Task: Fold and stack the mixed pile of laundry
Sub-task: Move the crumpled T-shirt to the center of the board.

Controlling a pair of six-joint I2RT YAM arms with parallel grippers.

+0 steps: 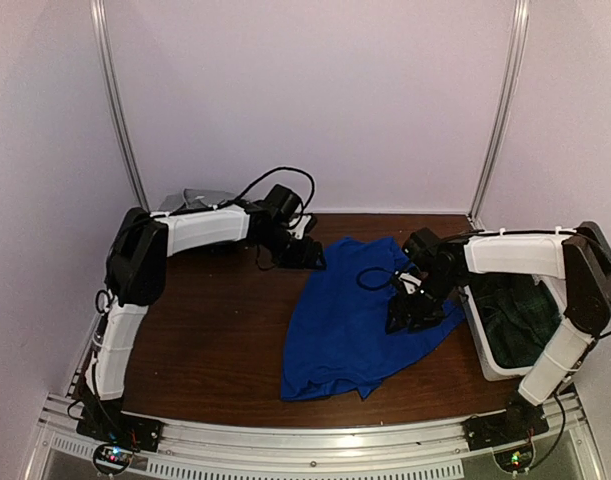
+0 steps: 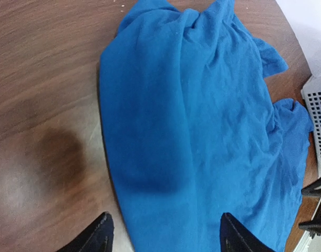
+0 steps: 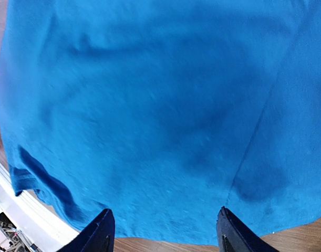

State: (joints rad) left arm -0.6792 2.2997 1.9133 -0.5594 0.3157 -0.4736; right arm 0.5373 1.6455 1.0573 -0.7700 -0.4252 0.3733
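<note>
Now, left gripper [image 2: 165, 233]: fingers spread apart with nothing pinched between them; one tip is over bare wood, the other over the cloth's edge.
Right gripper [image 3: 163, 231]: fingers likewise parted, hovering over the cloth and holding nothing that shows.
Royal-blue garment [image 1: 347, 320]: lies on the table between the two grippers, mostly flat, broad at the near hem and narrowing toward the far end.
Garment surface: soft, matte fabric with shallow lengthwise wrinkles and gathered folds at one end; a seam line and a stitched hem show in the right wrist view.
Table [image 1: 215, 330]: dark brown wood.
White bin [image 1: 482, 350]: at the table's right edge, just beside the garment, with a perforated wall.
Dark green-black piece [image 1: 515, 315]: crumpled inside the bin.
Light grey cloth [image 1: 200, 198]: a heap at the far left corner, behind the left arm.
</note>
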